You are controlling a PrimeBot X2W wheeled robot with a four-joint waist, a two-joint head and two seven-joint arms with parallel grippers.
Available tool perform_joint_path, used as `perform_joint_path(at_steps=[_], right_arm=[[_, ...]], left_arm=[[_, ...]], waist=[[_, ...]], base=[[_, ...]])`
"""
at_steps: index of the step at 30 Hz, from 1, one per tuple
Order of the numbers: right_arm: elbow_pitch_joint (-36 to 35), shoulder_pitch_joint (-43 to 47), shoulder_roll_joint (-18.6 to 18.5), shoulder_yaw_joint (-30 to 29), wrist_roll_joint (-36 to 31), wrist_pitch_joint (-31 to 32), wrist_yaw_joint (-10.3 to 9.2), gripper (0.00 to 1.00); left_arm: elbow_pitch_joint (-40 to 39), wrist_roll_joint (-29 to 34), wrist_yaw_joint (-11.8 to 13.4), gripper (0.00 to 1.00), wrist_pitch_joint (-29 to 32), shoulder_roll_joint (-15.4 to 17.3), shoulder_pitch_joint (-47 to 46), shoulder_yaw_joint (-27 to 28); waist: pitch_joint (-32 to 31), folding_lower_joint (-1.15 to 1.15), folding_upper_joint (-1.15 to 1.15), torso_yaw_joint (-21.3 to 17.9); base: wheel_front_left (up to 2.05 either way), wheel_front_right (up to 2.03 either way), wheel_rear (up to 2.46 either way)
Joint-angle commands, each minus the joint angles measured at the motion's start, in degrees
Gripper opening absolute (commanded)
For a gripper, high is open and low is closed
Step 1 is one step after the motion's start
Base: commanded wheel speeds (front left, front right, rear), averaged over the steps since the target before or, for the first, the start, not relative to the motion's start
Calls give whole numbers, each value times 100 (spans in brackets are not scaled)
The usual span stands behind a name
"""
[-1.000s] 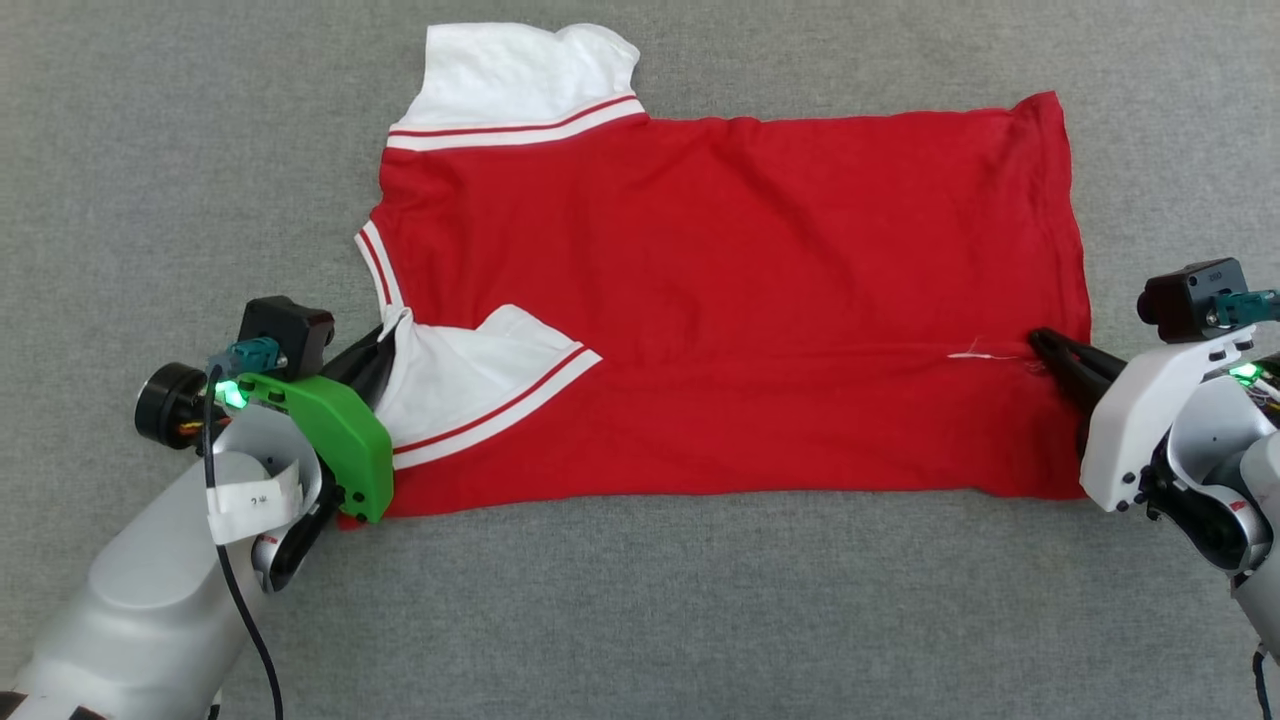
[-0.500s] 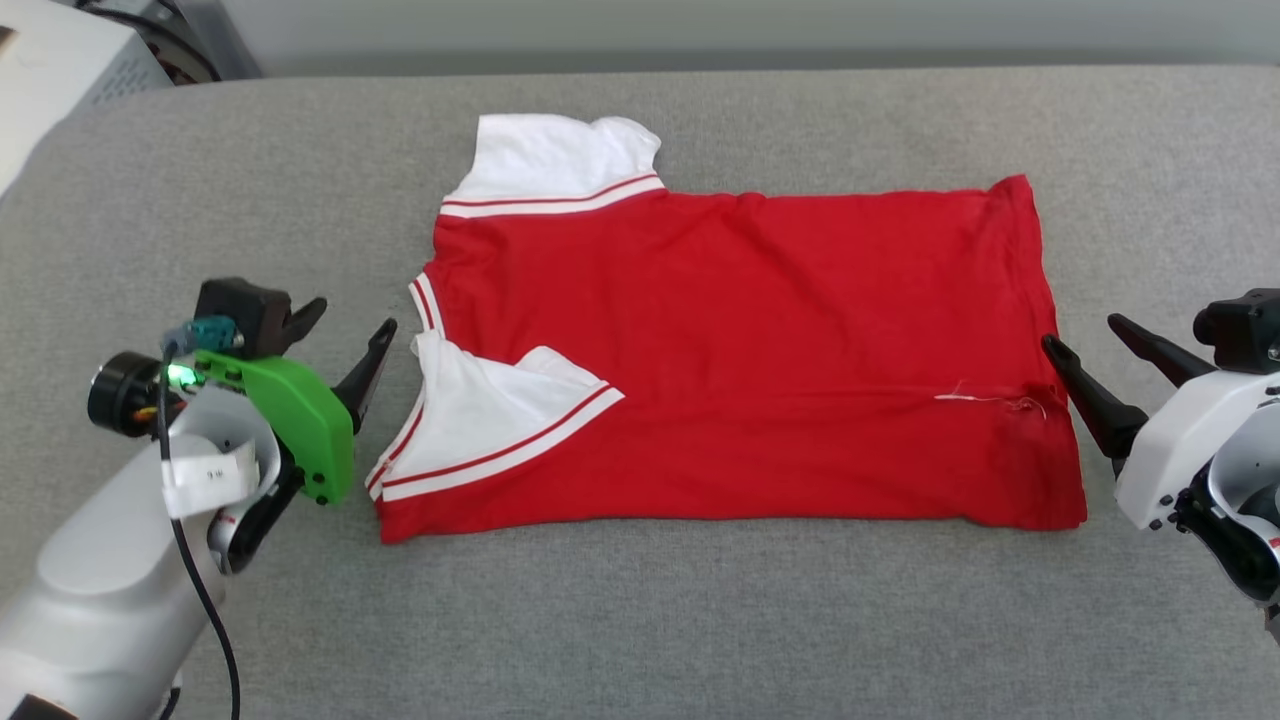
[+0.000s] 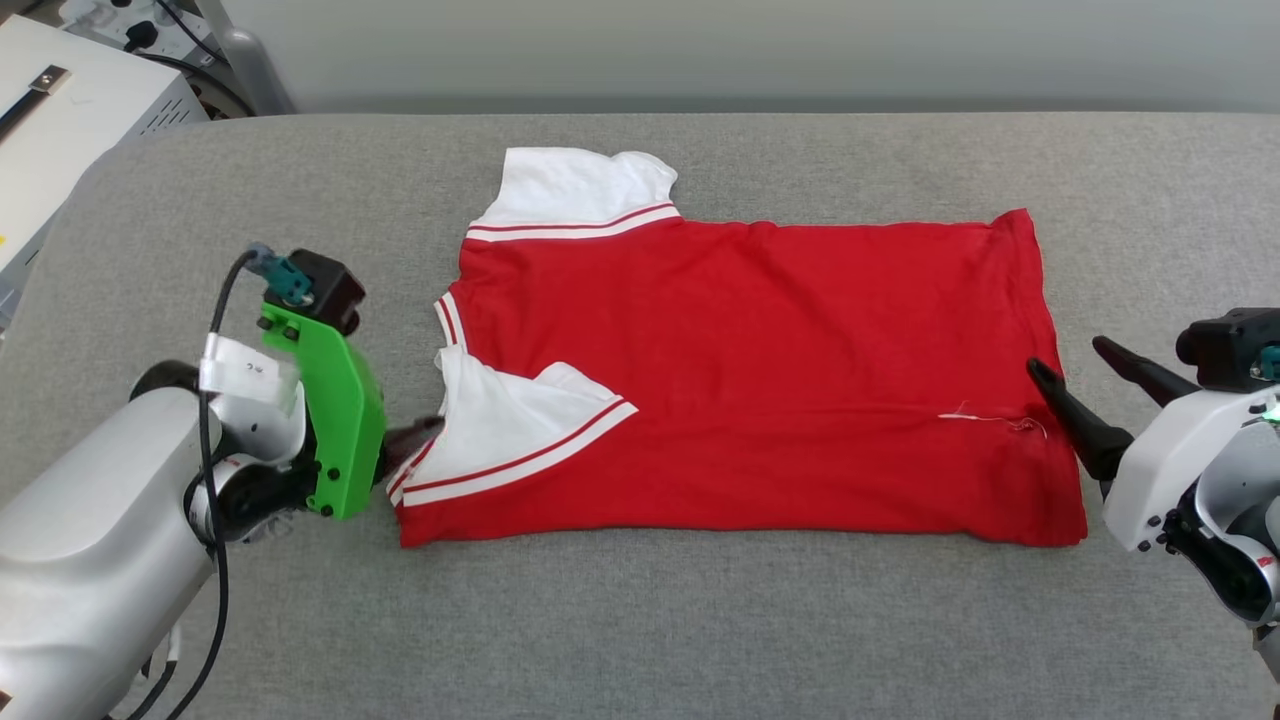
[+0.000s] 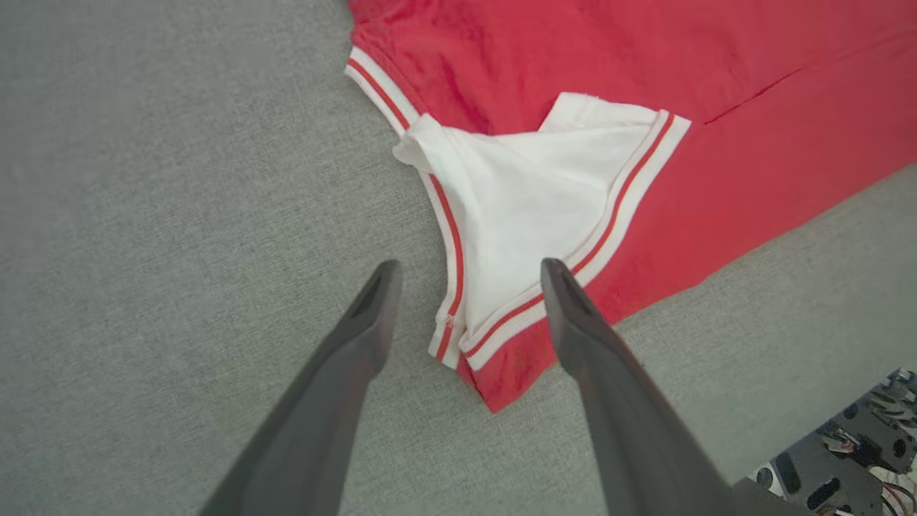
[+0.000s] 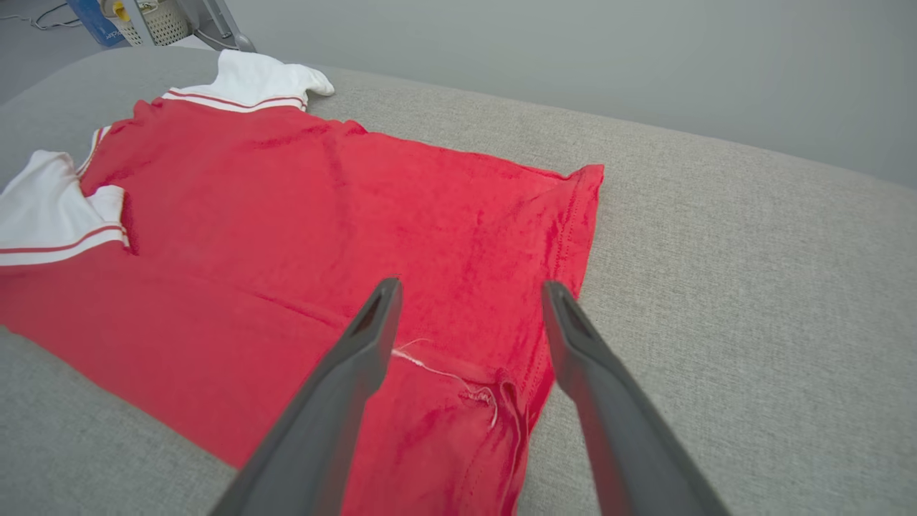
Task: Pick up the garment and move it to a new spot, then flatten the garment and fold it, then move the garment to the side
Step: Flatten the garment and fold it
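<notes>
wide grey felt-covered tabletop [image 3: 640,620], rounded at its far left corner; plain pale wall [image 3: 760,50] behind; boxy white cabinet [image 3: 70,110] with cables off the far left. mid-table, flat, neck to the left: red t-shirt with white striped-trim sleeves [image 3: 760,370], near edge folded up over the body, near sleeve on top, loose white thread [image 3: 985,418] by the right hem. left gripper [image 4: 469,266] spread wide over the near sleeve's cuff corner, holding nothing; right gripper [image 3: 1068,355] spread wide at the right hem, likewise empty. a second ago both pinched shut on those same spots; since released and drawn back. head camera tilted up meanwhile.
</notes>
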Motion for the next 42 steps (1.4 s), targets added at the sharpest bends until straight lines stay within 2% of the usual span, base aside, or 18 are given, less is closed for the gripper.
perform_joint_path(at_steps=[1, 4, 8, 22, 23, 24, 25, 31, 37, 42], right_arm=[[-43, 73, 27, -21, -33, 34, -3, 100], [-90, 75, 63, -18, -35, 117, -3, 100], [-133, 47, 103, -3, -28, 205, -3, 100], [-169, -135, 124, 85, -21, 373, -3, 100], [-186, -167, 96, 98, -28, 392, -3, 100], [-211, -208, 55, 112, -33, 420, -3, 100], [-242, -253, 5, 116, -38, 454, -3, 100], [-510, -491, -432, 212, 21, 988, -3, 100], [-895, -718, -1020, 415, 355, 2055, -3, 100], [-888, -711, -1239, 563, 716, 2955, -3, 100]], left_arm=[[-26, -131, -15, 100, 191, 49, -80, -60], [32, -243, 15, 100, 563, 66, -32, -181], [276, -326, 21, 100, 774, 12, 73, -299], [1299, -294, -5, 100, 653, -426, 411, -664], [1323, -283, -8, 54, 640, -442, 407, -693], [1347, -265, -11, 16, 612, -458, 399, -727], [1365, -273, -14, 0, 584, -470, 393, -744], [1154, -274, -19, 0, 267, -362, 266, -796], [725, -238, -20, 0, -14, -94, 137, -881], [461, -205, -20, 0, -150, 20, 64, -955]], waist=[[22, 0, 29, -21], [75, 0, 29, -69], [166, 0, 29, -151], [370, 0, 29, -289], [359, 0, 29, -287], [341, 0, 29, -283], [312, 0, 29, -276], [147, 0, 29, -227], [76, 0, 29, -165], [109, 0, 29, -109]], base=[[0, 0, 0], [0, 0, 0], [0, 0, 0], [0, 0, 0], [0, 0, 0], [0, 0, 0], [0, 0, 0], [0, 0, 0], [0, 0, 0], [0, 0, 0]])
